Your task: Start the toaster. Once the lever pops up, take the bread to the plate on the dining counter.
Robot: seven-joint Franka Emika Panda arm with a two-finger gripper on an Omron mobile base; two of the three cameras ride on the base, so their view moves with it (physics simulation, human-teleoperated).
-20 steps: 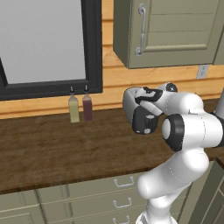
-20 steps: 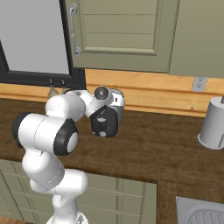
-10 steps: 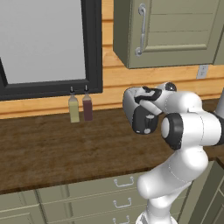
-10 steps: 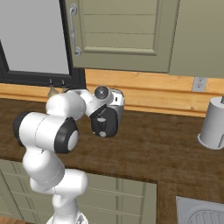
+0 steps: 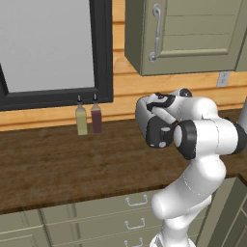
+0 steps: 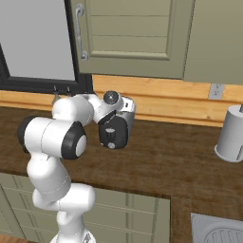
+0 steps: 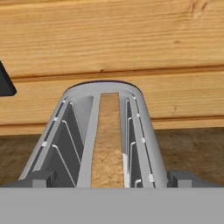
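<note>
The toaster (image 7: 141,118) lies straight below the hand, its silver-grey slots running away toward the wooden wall. The tan bread (image 7: 107,148) sits sunk in the right-hand slot. My gripper (image 7: 112,180) is open, with one dark fingertip low on each side of the toaster's near end and nothing between them but the toaster top. From the base, the toaster's glossy black end panel (image 5: 157,133) (image 6: 114,134) faces outward just beneath the bent white wrist. The plate and the dining counter are out of view.
Two small bottles (image 5: 81,119) (image 5: 96,117) stand against the wall under a black-framed window (image 5: 102,48). A green wall cabinet (image 5: 188,34) hangs above. A grey cylinder (image 6: 231,135) stands at the right, and a sink corner (image 6: 218,230) shows lower right. Drawers with handles (image 5: 130,200) sit below this counter.
</note>
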